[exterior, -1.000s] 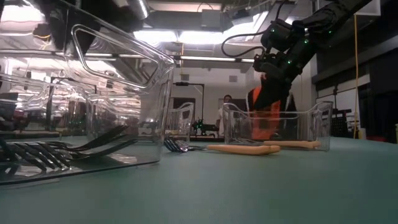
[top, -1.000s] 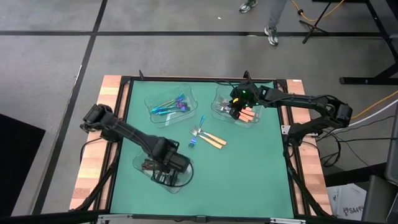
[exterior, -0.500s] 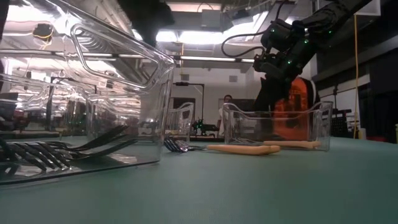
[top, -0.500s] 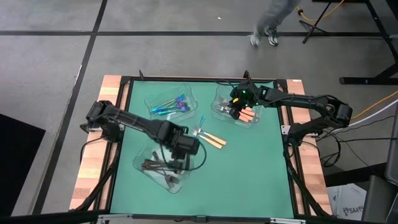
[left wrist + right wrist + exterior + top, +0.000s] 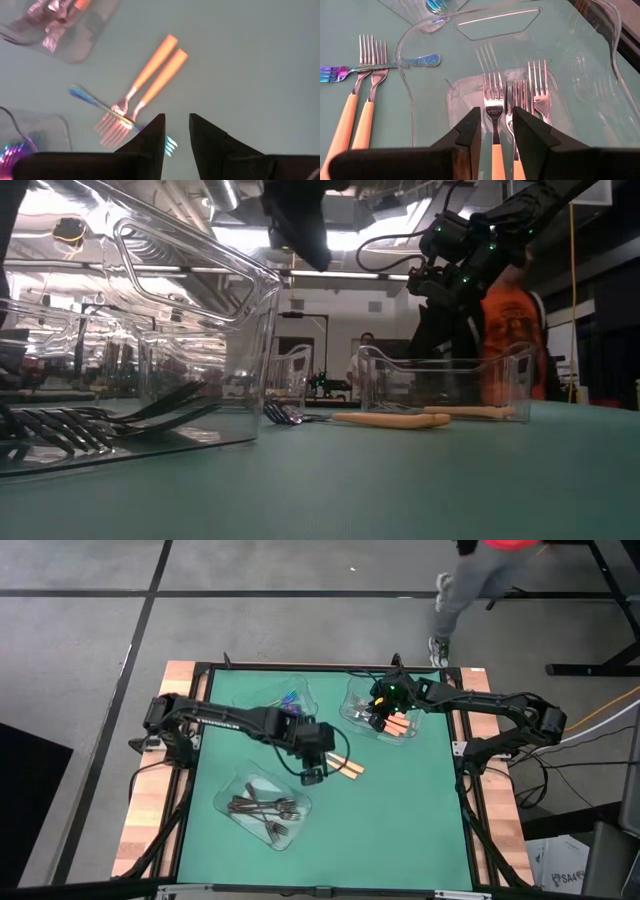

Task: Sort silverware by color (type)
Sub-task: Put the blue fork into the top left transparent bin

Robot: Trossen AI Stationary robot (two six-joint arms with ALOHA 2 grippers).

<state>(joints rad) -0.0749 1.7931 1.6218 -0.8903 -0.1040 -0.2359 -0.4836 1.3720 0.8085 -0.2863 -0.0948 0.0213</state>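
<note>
We hover our left end effector (image 5: 176, 131), slightly parted and empty, over the loose forks (image 5: 335, 762) mid-desk; they look stiff, thin, slippery, so pinch a handle. Right end effector (image 5: 495, 122), empty, waits over its tray (image 5: 352, 712).

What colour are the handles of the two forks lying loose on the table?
Orange handles with silver tines; clearest in the left wrist view.

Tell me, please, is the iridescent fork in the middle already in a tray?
No. The iridescent fork lies on the bare mat, across two orange-handled forks, outside every tray.
</note>
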